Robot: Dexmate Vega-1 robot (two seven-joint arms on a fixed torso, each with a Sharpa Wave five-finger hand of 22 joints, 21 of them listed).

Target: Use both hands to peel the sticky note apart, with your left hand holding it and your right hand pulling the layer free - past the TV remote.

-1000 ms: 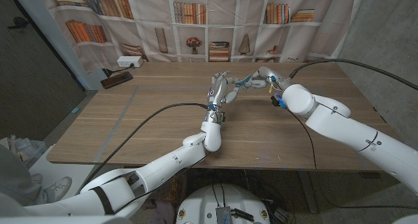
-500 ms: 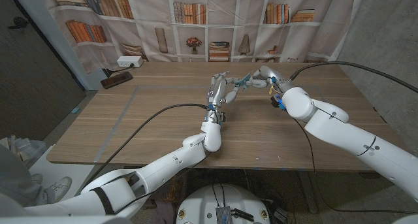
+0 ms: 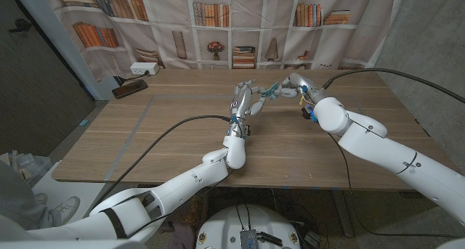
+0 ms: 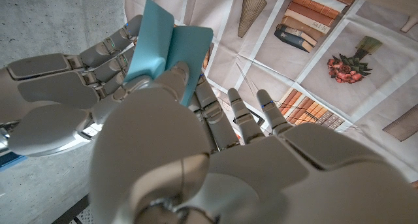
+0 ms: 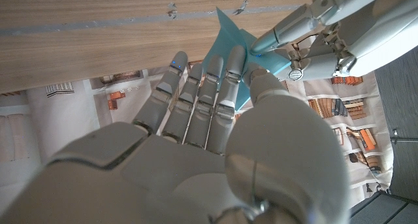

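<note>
Pale blue paper, the sticky note [image 4: 163, 51], is held up in the air between the two hands above the far middle of the bench [image 3: 174, 144], off the wood so that both hands can reach its faces. In the left wrist view the left hand [image 3: 244, 101] pinches it between thumb and fingertips, and the note shows two flaps spread in a shallow V, which suggests the layers are already parting at one edge. The right hand [image 3: 290, 87] meets it from the opposite side; in the right wrist view its fingers [image 5: 219, 80] lie against the blue sheet, so it appears to grasp the layer to be pulled, though the exact pinch is hidden. A dark TV remote [image 3: 129, 88] lies near the bench's far left corner, well apart from the hands.
</note>
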